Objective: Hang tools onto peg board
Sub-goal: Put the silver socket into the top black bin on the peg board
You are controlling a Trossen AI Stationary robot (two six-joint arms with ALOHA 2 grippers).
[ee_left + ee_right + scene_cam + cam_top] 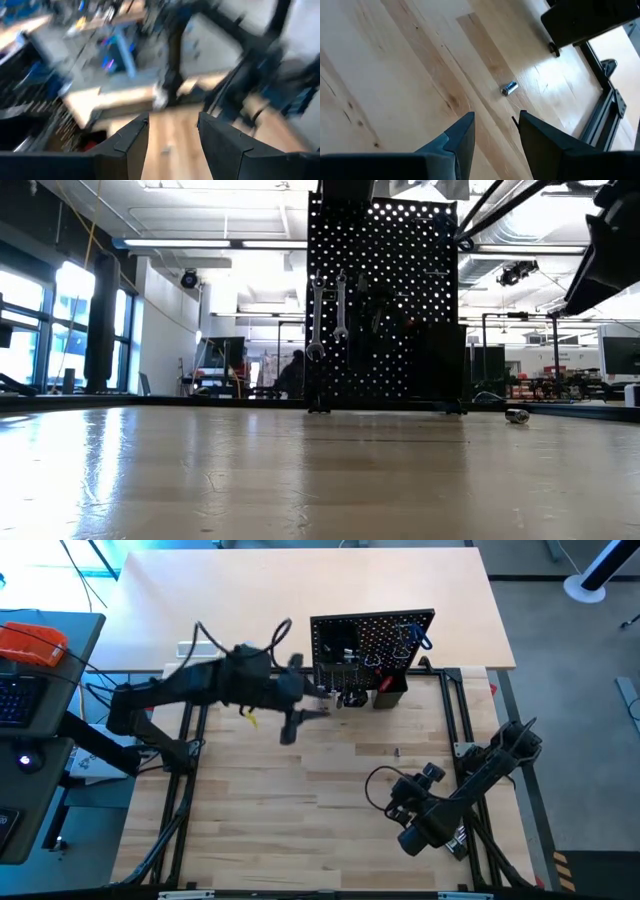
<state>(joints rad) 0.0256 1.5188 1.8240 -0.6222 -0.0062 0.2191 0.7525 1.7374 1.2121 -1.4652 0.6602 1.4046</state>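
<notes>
The black peg board (372, 645) stands upright at the table's far middle, and it shows head-on in the low view (385, 300). Two silver wrenches (328, 312) hang from hooks on its front, with other dark tools beside them; a blue-handled tool (420, 635) hangs at its right. A small black bin (390, 692) sits at its foot. My left gripper (305, 715) hovers just left of the board's front, open and empty (172, 132). My right gripper (495, 132) waits open and empty over the table's near right (410, 835).
A small silver metal piece (508, 88) lies on the table right of centre; it also shows in the high view (396, 752) and the low view (516, 416). Black frame rails (462, 720) run along the table's sides. Bare wood lies between the arms.
</notes>
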